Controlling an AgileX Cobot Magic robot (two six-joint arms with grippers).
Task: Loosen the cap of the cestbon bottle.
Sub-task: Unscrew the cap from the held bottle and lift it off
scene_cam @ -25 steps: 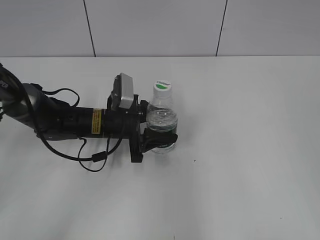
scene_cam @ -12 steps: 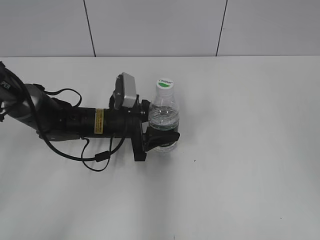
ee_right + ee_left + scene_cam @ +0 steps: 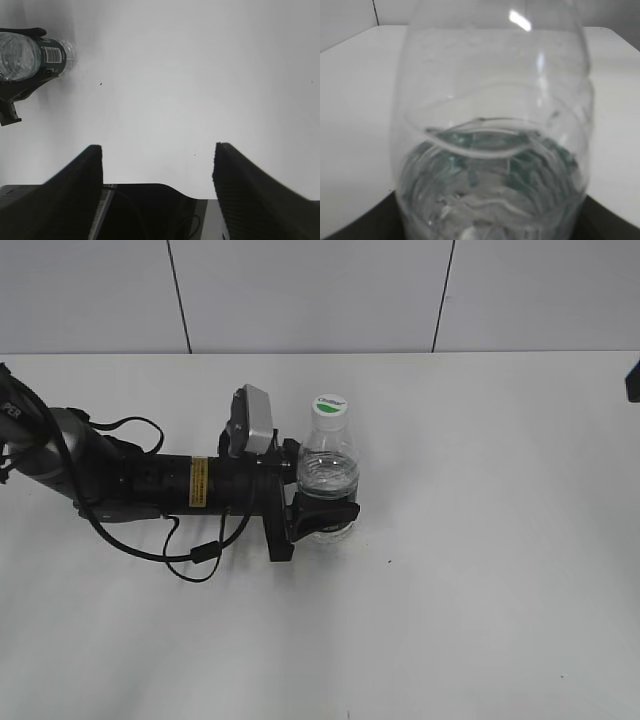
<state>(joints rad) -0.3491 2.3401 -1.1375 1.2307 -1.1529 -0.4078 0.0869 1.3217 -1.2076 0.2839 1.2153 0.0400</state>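
Left gripper (image 3: 322, 515): your nearest working part; its jaws are clamped around the lower body of the bottle, at the label band, with the arm lying low across the table (image 3: 480, 590) from the left.
Cestbon bottle (image 3: 326, 483): stands upright just left of the table's centre, pinned by that clamp; in the left wrist view its clear wall (image 3: 492, 125) fills the frame, with water rippling in the lower half.
Cap (image 3: 329, 407): white with the green leaf mark, seated on the neck above the clamp; nothing touches it. You cannot tell from these views whether the thread has been broken.
Right gripper (image 3: 157, 165): jaws spread wide with only bare table between them; it sits well apart from the bottle, which appears small at the upper left of the right wrist view (image 3: 35, 55). In the exterior view only a dark sliver at the right edge may belong to this arm.
Progress, as judged: bracing the bottle is done; the approach to the cap, the grip on it and the loosening twist all remain for you.
Back wall (image 3: 300, 295): pale panels, farthest from you.
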